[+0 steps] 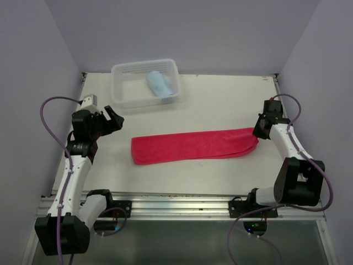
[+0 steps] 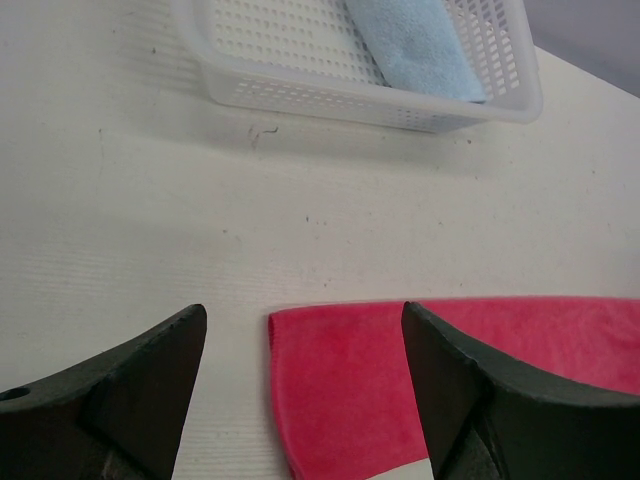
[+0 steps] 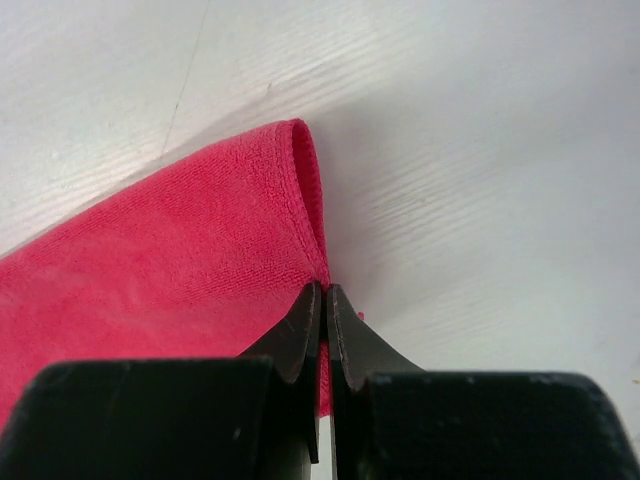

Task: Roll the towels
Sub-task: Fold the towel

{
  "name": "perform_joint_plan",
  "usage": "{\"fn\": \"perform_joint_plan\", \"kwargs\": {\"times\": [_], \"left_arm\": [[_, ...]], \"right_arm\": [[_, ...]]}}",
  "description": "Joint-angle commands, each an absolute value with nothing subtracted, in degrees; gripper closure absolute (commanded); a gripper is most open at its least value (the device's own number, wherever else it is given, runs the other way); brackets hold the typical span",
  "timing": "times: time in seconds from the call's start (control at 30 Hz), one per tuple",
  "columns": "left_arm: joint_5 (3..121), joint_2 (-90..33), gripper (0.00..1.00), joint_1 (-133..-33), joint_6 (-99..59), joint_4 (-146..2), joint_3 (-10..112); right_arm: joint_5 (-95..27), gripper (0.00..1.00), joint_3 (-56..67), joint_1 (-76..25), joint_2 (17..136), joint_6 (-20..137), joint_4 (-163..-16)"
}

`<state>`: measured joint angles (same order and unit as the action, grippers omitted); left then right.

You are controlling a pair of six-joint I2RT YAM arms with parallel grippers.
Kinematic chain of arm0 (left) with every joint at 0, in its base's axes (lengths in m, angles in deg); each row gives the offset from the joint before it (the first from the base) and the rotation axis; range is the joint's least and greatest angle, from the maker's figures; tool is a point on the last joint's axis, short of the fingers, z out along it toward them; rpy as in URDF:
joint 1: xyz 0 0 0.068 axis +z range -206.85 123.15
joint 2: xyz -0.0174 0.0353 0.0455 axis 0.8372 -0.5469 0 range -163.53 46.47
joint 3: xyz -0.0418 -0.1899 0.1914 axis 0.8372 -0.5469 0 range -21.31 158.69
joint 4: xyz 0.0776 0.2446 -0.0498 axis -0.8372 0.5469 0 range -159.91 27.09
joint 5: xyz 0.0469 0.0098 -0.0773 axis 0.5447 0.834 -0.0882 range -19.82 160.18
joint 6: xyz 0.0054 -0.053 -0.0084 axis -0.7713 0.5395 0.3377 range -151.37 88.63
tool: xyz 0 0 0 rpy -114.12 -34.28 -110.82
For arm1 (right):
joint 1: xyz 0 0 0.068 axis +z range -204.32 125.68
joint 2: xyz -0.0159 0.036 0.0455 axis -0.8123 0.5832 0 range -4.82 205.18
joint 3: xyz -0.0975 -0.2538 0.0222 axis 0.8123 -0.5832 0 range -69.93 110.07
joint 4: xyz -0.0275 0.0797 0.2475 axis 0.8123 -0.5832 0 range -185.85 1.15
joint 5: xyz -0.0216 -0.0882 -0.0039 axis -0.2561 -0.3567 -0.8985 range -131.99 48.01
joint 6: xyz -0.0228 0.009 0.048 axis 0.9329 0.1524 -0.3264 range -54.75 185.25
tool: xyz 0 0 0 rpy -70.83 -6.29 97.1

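On the white table a fuzzy red towel lies in a long flat strip; behind its left half a perforated basket holds the blue towel. The right gripper apparently pinches its right hem; the left gripper gapes by its left end.

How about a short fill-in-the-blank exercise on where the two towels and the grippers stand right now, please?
1. The light blue towel lies inside the clear ____.
2. The right gripper has its fingers ____ on one end of the red towel.
3. The left gripper, by the other end, has its fingers ____.
Missing words: basket; shut; open.
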<state>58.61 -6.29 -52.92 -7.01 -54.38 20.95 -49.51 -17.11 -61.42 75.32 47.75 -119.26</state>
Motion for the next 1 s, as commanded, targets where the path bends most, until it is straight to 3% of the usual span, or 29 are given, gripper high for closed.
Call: {"fn": "perform_joint_plan", "kwargs": {"times": [0.0,0.2,0.33,0.73,0.97], "left_arm": [[57.7,-5.3,0.17,-53.51,-8.08,-56.64,20.35],[57.53,-5.21,0.17,-53.77,-8.08,-56.73,20.26],[57.09,-5.13,0.17,-53.95,-8.0,-56.9,20.17],[56.3,-5.04,0.17,-54.04,-7.91,-57.16,19.99],[56.12,-4.86,0.17,-54.12,-7.91,-57.34,19.82]], "right_arm": [[-58.84,1.0,-11.14,-61.35,72.97,51.09,-123.29],[-66.5,1.0,-3.75,-61.35,74.37,56.11,-127.6],[-65.27,1.0,-2.87,-59.17,74.55,57.85,-125.85],[-61.32,1.0,1.43,-39.92,76.22,57.88,-131.72],[-59.74,1.0,12.49,-26.4,82.89,54.88,-140.17]]}}
